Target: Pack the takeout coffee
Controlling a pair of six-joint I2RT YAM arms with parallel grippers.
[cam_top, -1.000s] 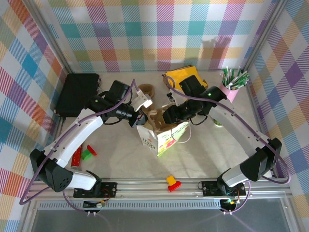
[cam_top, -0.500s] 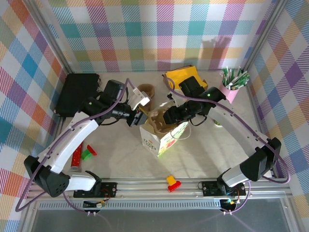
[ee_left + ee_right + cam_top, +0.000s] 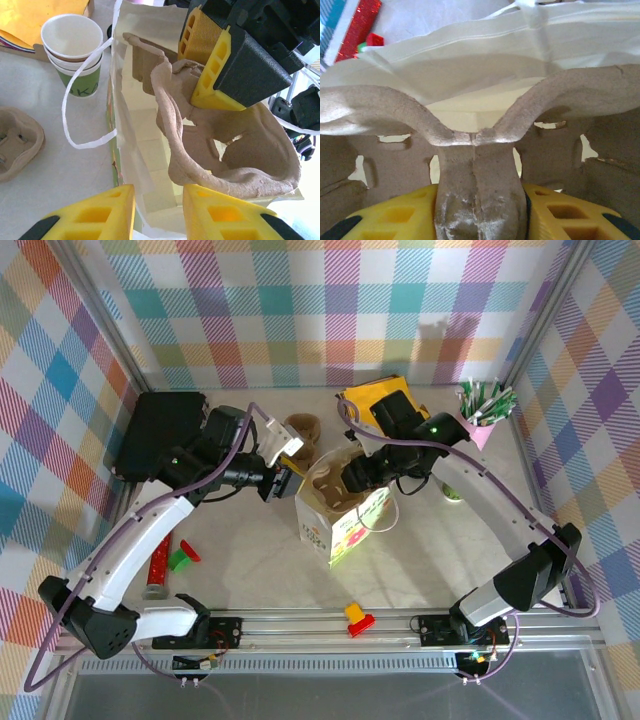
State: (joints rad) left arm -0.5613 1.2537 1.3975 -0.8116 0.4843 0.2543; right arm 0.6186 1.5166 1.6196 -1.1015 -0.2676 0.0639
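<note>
Centrally, one printed paper bag (image 3: 345, 530), upright on the tabletop (image 3: 250, 560), mouth open. Left-rear of bag, one black case (image 3: 160, 432); behind bag, one yellow envelope (image 3: 368, 400). Two pulp carriers: first carrier (image 3: 325, 488) in bag's mouth, second carrier (image 3: 300, 427) just behind bag. One pink cup of sticks (image 3: 478, 425) right-rear. One stack of lidless cups (image 3: 74, 55) beside bag. Right end effector (image 3: 350, 476) clamped on first carrier; left end effector (image 3: 159, 212) parted at bag's rim. One green-printed cup (image 3: 452, 491) right of bag, part-hidden under right arm, apart from both end effectors; whether the takeout coffee, cannot tell.
</note>
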